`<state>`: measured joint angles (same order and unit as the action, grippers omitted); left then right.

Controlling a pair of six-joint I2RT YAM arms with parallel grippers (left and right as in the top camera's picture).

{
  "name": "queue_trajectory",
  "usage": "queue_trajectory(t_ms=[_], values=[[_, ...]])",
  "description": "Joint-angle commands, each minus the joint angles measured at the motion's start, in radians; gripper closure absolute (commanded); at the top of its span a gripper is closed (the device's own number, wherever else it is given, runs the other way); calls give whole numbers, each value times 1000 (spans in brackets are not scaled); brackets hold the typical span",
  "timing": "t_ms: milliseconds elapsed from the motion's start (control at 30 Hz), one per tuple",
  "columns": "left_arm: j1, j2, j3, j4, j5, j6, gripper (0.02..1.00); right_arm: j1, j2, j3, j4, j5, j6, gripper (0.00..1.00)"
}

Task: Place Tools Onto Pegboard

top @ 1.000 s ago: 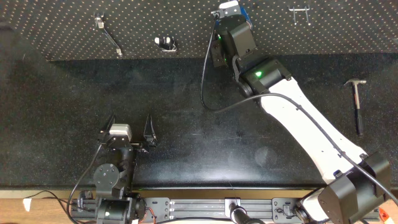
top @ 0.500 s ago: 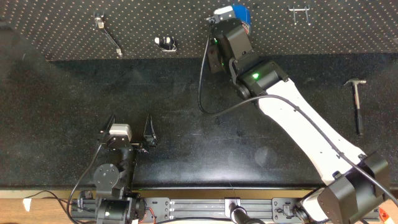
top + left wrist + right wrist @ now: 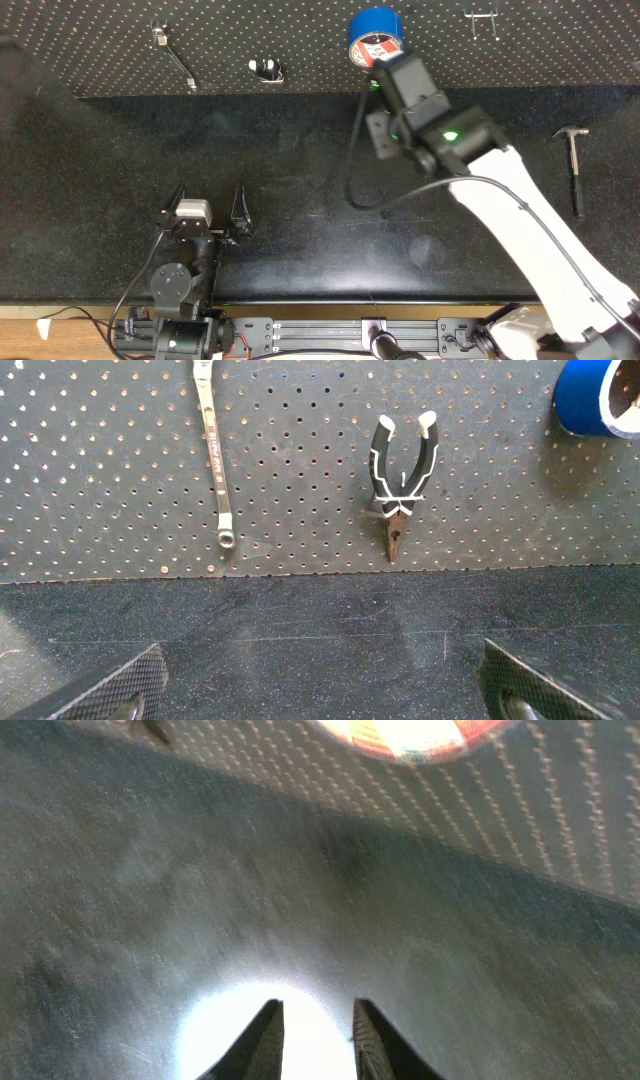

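1. Two fingers of the right gripper (image 3: 318, 1010) stand a narrow gap apart, empty, near the tape (image 3: 374, 38) hung on the pegboard (image 3: 100, 40).
2. The left gripper (image 3: 320, 695) rests spread wide, empty.
3. The hammer (image 3: 574, 170) lies on the table (image 3: 300, 150), far right. I judge it stiff and head-heavy, so I would grip the handle near the head.

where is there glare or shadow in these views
Right wrist view: a white glare patch burns out the mat ahead of the right gripper, and the tape roll is washed out. Left wrist view: even light, a soft shadow on the pegboard beside the tape roll. Top view: faint sheen on the mat.
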<state>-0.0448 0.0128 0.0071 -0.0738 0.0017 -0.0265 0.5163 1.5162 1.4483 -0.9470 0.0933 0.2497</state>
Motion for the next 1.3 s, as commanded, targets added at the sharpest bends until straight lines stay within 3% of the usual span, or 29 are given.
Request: queue_trajectory(t_ms=[33,233,267,300,567,733,1033,1200,1300], values=[[-2,-9,-2,-8,10,9,23,-97,-72,-7,-153,0,1,654],[-2,-9,-2,-8,10,9,23,-335,-116,-95,-277,0,0,310],[-2,-9,-2,-8,10,9,23,-412,-127,-127,-283,0,-1,207],[-2,-9,-2,-8,10,9,23,-464,-134,-149,-283,0,-17,3],[-2,-9,-2,-8,10,9,23,-739,-146,-262,-264,0,-328,1],[-2,-9,-2,-8,10,9,23,-878,-114,-286,-264,3,-398,1],[-2,-9,-2,-8,10,9,23,-1037,-10,-332,-211,-2,-472,1],[-2,-9,-2,-8,10,9,23,-1082,45,-332,-152,-134,-664,1],[-2,-9,-2,-8,10,9,23,-1099,73,-332,-123,-139,-723,1]])
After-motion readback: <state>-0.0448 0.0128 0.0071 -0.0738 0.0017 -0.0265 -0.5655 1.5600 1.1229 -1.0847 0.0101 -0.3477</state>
